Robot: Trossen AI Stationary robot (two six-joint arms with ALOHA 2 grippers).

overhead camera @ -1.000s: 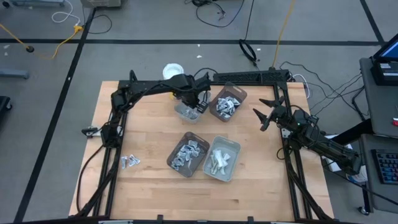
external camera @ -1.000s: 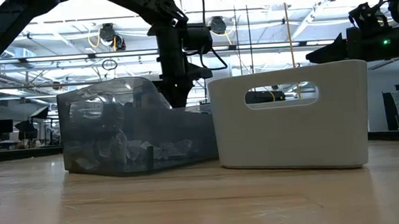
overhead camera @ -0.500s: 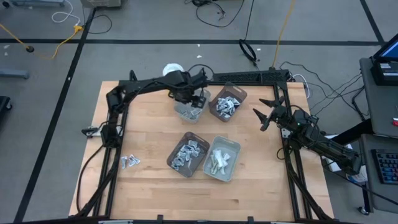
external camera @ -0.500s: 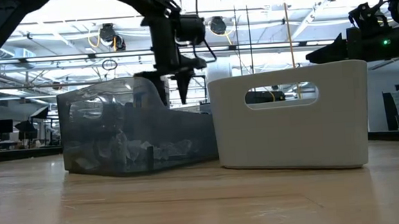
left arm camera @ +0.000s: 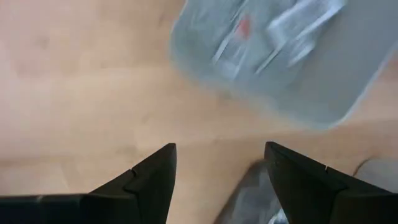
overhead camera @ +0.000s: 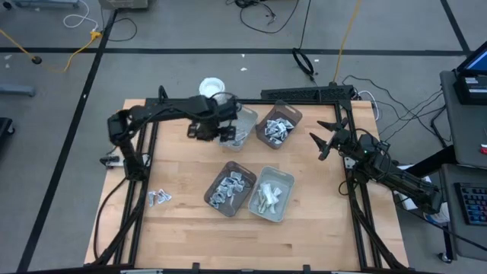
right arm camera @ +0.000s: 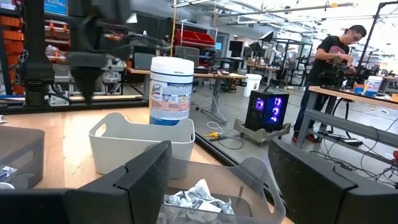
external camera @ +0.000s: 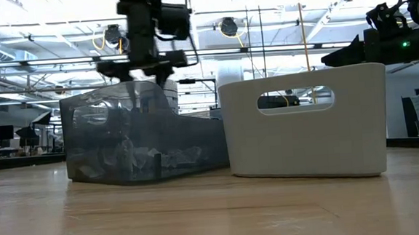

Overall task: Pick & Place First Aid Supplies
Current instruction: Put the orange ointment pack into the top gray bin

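The first aid supplies are small white and silvery packets lying in several trays: a light grey tray (overhead camera: 234, 131), a brown tray (overhead camera: 278, 126), a dark tray (overhead camera: 230, 188) and a pale tray (overhead camera: 272, 194). A few loose packets (overhead camera: 158, 198) lie on the wood at the near left. My left gripper (overhead camera: 221, 131) is open and empty and hovers just left of the light grey tray. In the left wrist view it (left arm camera: 217, 149) points down at bare wood, with the tray and its packets (left arm camera: 280, 56) beyond. My right gripper (overhead camera: 323, 141) waits open and empty at the right.
A white round tub with a blue label (overhead camera: 211, 86) stands at the far edge behind the light grey tray; it also shows in the right wrist view (right arm camera: 172, 90). Bare wood lies at the table's left and near side. A person (right arm camera: 336, 56) stands in the room beyond.
My left gripper has risen from over the light grey tray and gone toward the table's left edge, turning as it went. It now hovers beside the tray, over bare wood. The trays have stayed in place.
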